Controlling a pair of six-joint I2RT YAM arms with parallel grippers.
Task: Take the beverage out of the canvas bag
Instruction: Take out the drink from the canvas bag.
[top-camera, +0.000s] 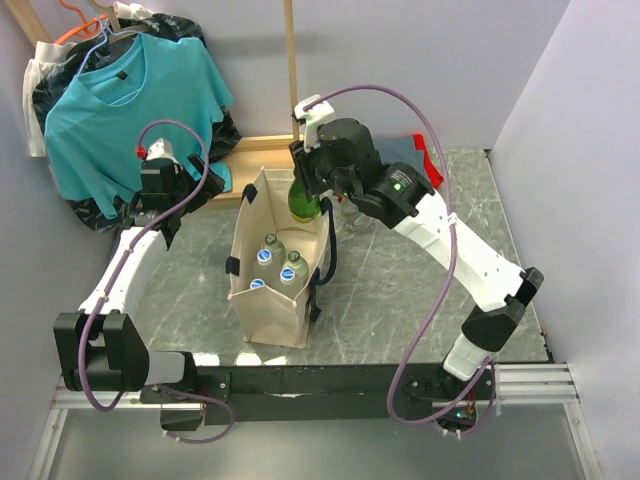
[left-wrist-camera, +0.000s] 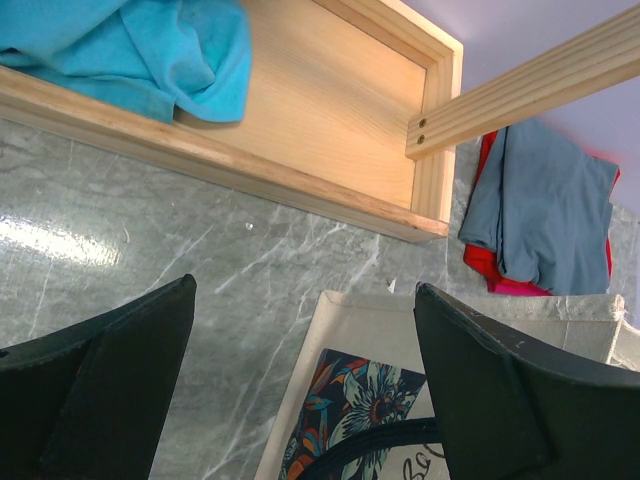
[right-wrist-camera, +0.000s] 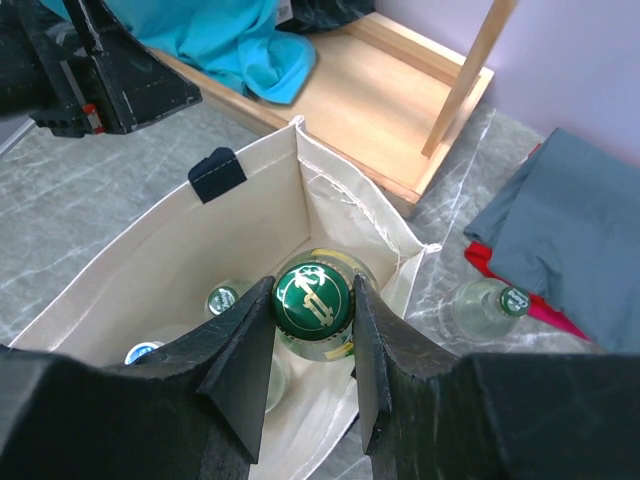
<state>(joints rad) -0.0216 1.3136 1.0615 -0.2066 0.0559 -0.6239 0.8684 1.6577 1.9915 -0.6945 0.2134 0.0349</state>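
The beige canvas bag (top-camera: 270, 300) stands open in the middle of the table, with several bottles (top-camera: 268, 256) inside. My right gripper (right-wrist-camera: 312, 305) is shut on the green cap of a green bottle (right-wrist-camera: 312, 298) and holds it at the bag's far rim; in the top view the green bottle (top-camera: 303, 200) sits partly above the opening. My left gripper (left-wrist-camera: 305, 330) is open and empty, above the table to the left of the bag (left-wrist-camera: 380, 400). In the top view the left gripper (top-camera: 190, 175) is left of the bag's far end.
A clear bottle with a green cap (right-wrist-camera: 485, 305) stands on the table right of the bag. A wooden frame (left-wrist-camera: 300, 130) with a teal shirt (top-camera: 120, 100) is at the back left. Grey and red cloth (right-wrist-camera: 570, 230) lies at the back right.
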